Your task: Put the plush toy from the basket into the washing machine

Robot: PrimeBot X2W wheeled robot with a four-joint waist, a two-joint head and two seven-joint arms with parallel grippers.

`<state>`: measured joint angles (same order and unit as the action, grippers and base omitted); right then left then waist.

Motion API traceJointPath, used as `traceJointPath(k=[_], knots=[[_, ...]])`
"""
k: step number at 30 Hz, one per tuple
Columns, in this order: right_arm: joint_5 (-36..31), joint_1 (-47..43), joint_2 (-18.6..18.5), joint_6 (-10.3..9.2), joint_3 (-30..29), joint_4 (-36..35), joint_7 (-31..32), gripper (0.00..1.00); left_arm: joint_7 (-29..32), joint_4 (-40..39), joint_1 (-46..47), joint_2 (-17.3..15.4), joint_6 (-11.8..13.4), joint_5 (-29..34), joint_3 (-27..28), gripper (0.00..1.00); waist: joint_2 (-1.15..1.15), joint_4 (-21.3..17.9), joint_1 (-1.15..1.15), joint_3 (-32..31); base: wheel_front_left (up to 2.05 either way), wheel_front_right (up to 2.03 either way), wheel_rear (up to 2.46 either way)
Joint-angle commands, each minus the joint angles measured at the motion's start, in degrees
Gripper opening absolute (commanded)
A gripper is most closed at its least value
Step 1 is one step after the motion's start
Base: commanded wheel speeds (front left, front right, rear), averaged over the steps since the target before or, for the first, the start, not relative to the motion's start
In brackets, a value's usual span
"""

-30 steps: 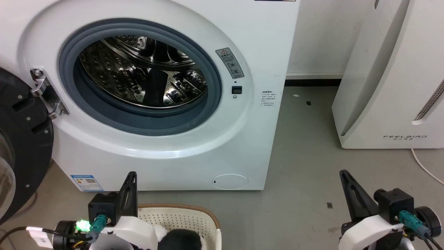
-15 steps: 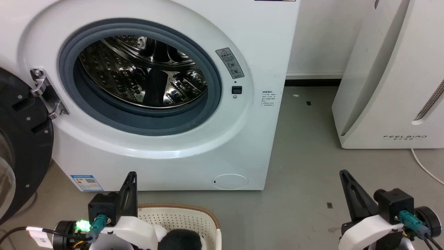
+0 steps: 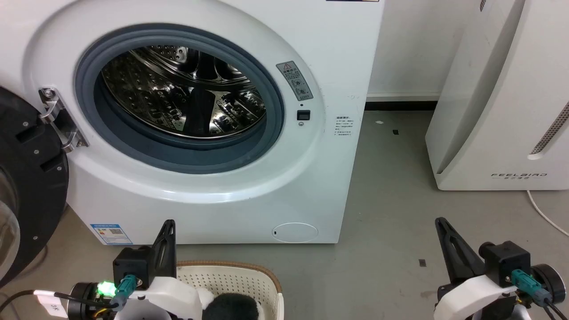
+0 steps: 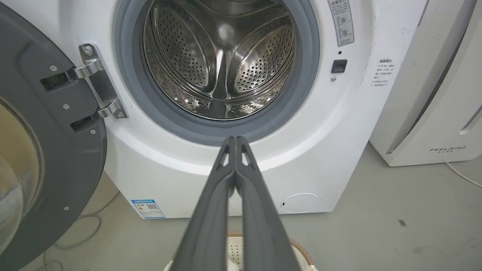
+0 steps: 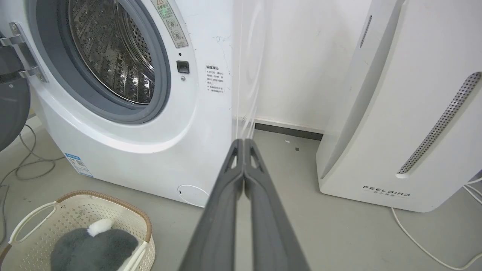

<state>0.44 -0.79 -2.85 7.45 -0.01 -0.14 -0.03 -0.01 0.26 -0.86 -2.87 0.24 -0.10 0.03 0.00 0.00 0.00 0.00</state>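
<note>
The plush toy, dark fur with a white tuft, lies in the cream basket on the floor before the washing machine; its fur also shows at the head view's bottom edge. The machine's black door hangs open to the left, baring the grey gasket and steel drum. My left gripper is shut and empty, above the basket, fingers pointing at the drum opening. My right gripper is shut and empty over bare floor to the right.
A white FEELBIRD appliance stands to the right of the machine, a white cable trailing from it. Cables lie on the floor under the open door. Grey floor separates the two appliances.
</note>
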Motion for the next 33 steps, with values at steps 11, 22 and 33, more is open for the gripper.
traceJointPath(k=[11,22,33], knots=[[0.14,0.0,0.0,0.0,-0.1,-0.02,-0.14,1.0,-0.15,0.06,0.02,0.0,0.15,-0.06,-0.03,1.0,0.0,0.0,0.0,0.02,0.0,0.0,0.0],[0.7,0.83,0.0,0.0,-1.17,-0.23,-1.45,1.0,-1.46,2.08,1.64,0.0,1.09,-0.78,-0.81,1.0,0.0,-0.01,0.0,1.53,0.0,0.0,0.0],[1.83,3.16,0.0,0.01,-1.86,-0.55,-2.77,1.0,-2.78,10.56,7.18,-0.11,0.58,-1.7,-1.52,1.0,0.0,-0.62,0.0,6.42,0.0,0.0,0.0]])
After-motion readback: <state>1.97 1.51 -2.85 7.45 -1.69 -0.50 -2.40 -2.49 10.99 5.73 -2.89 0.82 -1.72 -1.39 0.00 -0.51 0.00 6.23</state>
